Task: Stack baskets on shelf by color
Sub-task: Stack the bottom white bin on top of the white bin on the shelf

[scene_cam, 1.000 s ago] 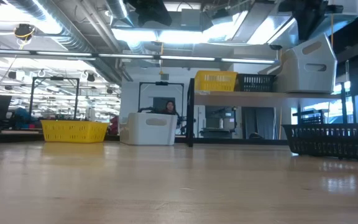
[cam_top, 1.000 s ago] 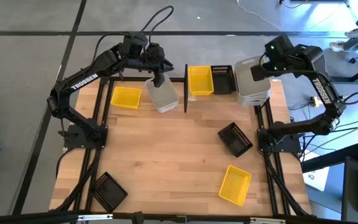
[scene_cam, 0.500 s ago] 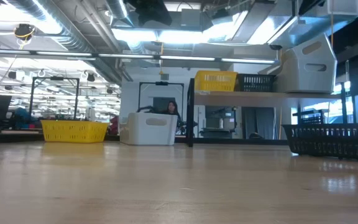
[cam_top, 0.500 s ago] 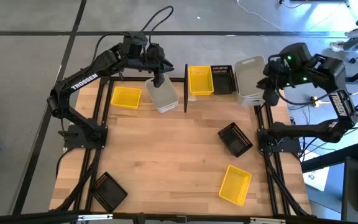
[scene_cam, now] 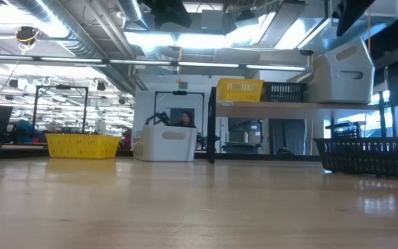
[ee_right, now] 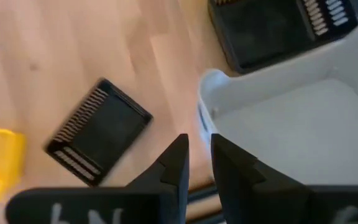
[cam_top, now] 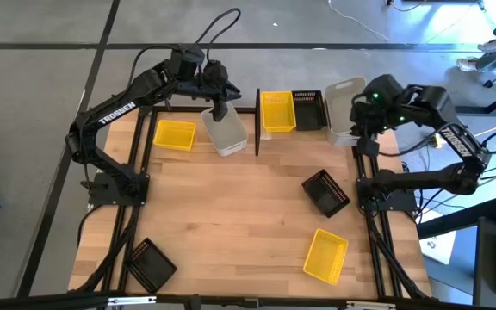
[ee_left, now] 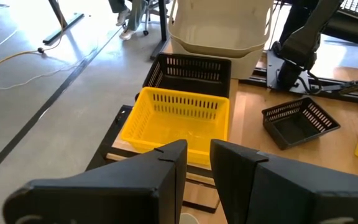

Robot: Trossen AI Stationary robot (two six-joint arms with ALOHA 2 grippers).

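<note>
Change: my right gripper (cam_top: pixel 370 110) has swung back in from out past the shelf's end, and now hangs at the outer edge of the whitish stack (cam_top: pixel 343 108).
Right fingers: nearly pressed together with only a slim gap, nothing between them; the stack's rim lies just beside them in the right wrist view.
Left gripper (cam_top: pixel 220 110): unmoved, held well above the lone whitish basket (cam_top: pixel 227 136).
Left fingers: close together, with a sliver of white between them; they hold nothing.
Meaning: the whitish pile on the shelf (scene_cam: pixel 254 105) looks settled. I judge the lone whitish basket, on the surface (cam_top: pixel 248 215) just left of the shelf's post, to be the next one to go up.
Yellow count: three. One is on the shelf (cam_top: pixel 275 110), one on the surface at far left (cam_top: pixel 175 135), one near the front right (cam_top: pixel 326 256).
Black count: three. One is on the shelf beside the yellow (cam_top: pixel 307 109), one at mid right on the surface (cam_top: pixel 325 191), one at the front left corner (cam_top: pixel 149 263).
Whitish count: three. Two are nested on the shelf, one is below my left gripper.
Remaining: five baskets off the shelf.
</note>
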